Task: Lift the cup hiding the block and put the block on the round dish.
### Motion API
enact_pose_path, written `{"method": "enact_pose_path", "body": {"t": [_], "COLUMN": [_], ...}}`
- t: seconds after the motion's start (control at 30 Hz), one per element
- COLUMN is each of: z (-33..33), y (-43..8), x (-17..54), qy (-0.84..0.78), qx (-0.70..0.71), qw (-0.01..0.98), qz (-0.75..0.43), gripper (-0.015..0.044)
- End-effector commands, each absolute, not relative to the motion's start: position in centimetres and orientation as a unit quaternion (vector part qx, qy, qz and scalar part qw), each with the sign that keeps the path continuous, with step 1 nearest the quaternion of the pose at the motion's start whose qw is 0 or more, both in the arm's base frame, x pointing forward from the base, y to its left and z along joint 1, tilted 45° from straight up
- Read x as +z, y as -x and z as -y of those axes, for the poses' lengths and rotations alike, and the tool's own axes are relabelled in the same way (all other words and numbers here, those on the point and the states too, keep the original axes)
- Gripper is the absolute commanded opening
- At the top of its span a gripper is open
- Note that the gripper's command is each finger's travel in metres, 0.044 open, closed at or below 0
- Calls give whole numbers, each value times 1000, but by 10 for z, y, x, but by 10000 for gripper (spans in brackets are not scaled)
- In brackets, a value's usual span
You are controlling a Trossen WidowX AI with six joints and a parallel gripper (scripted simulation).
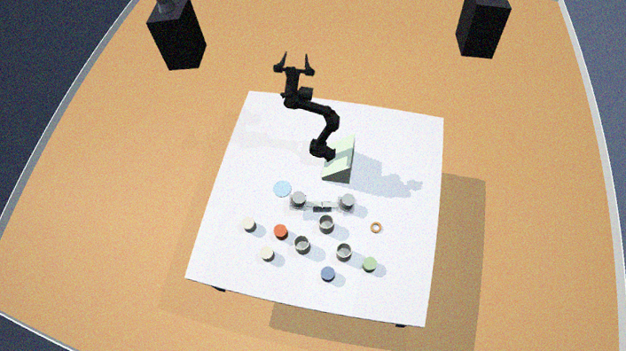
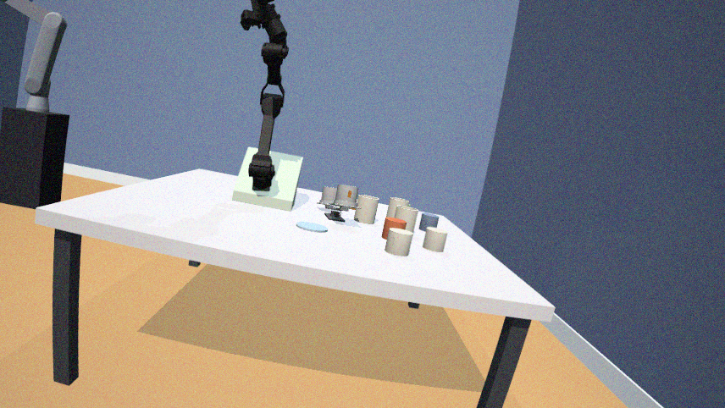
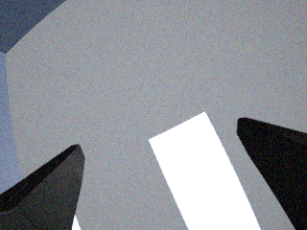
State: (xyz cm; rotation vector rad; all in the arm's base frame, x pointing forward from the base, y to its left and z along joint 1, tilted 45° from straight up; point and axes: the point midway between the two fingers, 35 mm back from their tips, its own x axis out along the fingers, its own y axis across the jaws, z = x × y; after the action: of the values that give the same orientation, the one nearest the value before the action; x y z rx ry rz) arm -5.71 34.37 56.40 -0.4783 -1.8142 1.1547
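Note:
My gripper (image 1: 296, 55) (image 3: 160, 138) is open and empty, raised beyond the table's back edge in the top view, far from both cups. One grey cup (image 1: 298, 199) (image 2: 345, 195) stands on the balance end nearest the dish; it has a small orange mark in the exterior view. The other grey cup (image 1: 347, 200) (image 2: 329, 194) stands on the far end. The balance (image 1: 321, 209) (image 2: 334, 217) is between them; I cannot tell surely which end is lower. The light blue round dish (image 1: 282, 188) (image 2: 311, 227) has nothing on it. The block is visible.
Three open cups (image 1: 326, 224) (image 1: 302, 244) (image 1: 343, 252) stand in front of the balance. Around them are a red piece (image 1: 280, 230), a green one (image 1: 369, 264), a blue one (image 1: 328, 273), two cream ones (image 1: 248, 223) (image 1: 267, 253) and an orange ring (image 1: 371, 226). A pale green sloped block (image 2: 289, 174) is by the arm's base.

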Motion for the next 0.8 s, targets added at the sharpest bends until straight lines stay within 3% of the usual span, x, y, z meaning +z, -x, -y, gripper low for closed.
{"method": "enact_pose_path", "body": {"t": [0.0, 0.77], "z": [-313, -131], "y": [76, 128], "x": [584, 650], "qy": [155, -77], "qx": [433, 246], "qw": [450, 444], "qz": [765, 858], "gripper": [440, 440]}}
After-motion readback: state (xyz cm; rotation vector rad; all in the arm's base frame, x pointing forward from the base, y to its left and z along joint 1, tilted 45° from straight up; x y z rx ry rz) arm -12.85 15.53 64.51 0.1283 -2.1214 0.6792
